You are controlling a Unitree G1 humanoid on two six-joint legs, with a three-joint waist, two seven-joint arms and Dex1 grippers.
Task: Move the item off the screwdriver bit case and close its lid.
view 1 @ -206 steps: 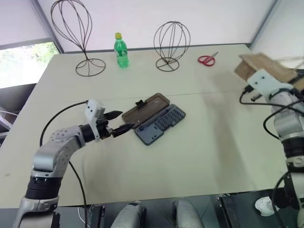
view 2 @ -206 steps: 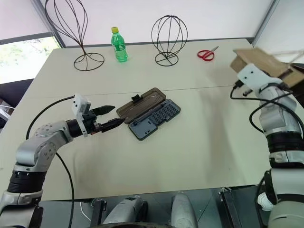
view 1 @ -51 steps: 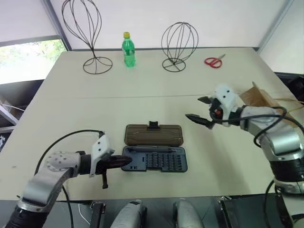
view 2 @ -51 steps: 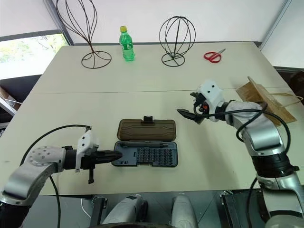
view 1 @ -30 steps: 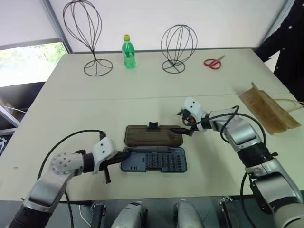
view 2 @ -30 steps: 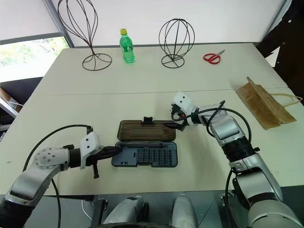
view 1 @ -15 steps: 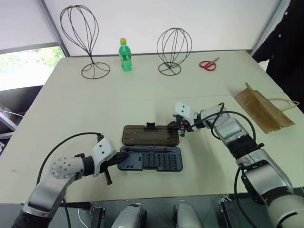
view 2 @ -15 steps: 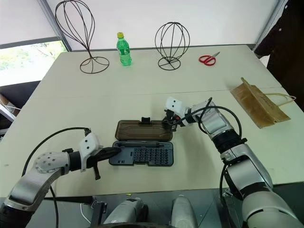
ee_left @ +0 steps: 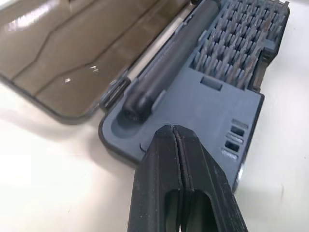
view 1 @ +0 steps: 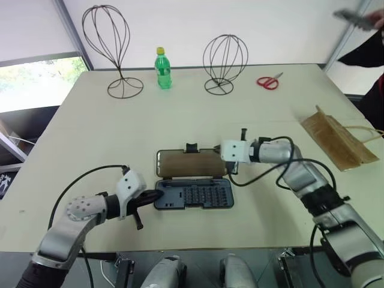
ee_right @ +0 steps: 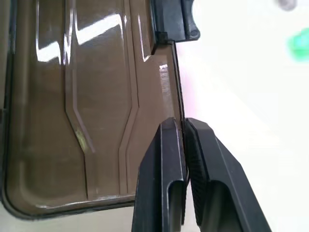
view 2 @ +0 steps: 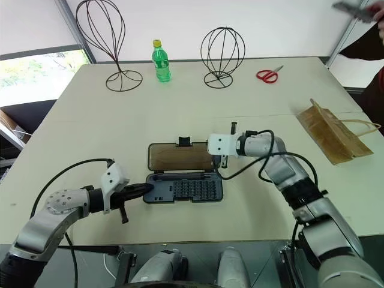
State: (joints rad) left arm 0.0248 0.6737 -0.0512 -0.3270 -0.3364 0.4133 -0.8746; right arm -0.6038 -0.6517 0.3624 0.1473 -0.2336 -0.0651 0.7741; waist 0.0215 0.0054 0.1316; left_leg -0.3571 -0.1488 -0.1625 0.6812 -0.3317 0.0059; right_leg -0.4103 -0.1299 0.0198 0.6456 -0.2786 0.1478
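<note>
Right end effector (ee_right: 179,140), wide apart a second ago, now clamped on lid (view 1: 187,162) rim, ahead of left end effector (ee_left: 173,140), pressed together on bit tray (view 1: 198,195); paper bag (view 1: 336,137) on bench, well right; letting go of lid next.

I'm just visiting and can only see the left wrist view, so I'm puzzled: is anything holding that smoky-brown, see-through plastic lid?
Observer: Yes. The right end effector is shut on the lid, on the edge that carries its black latch tab.
Operator: And the paper bag?
Observer: The flat tan-brown paper bag lies on the table at the robot's right, well apart from the dark blue-grey plastic bit case.
</note>
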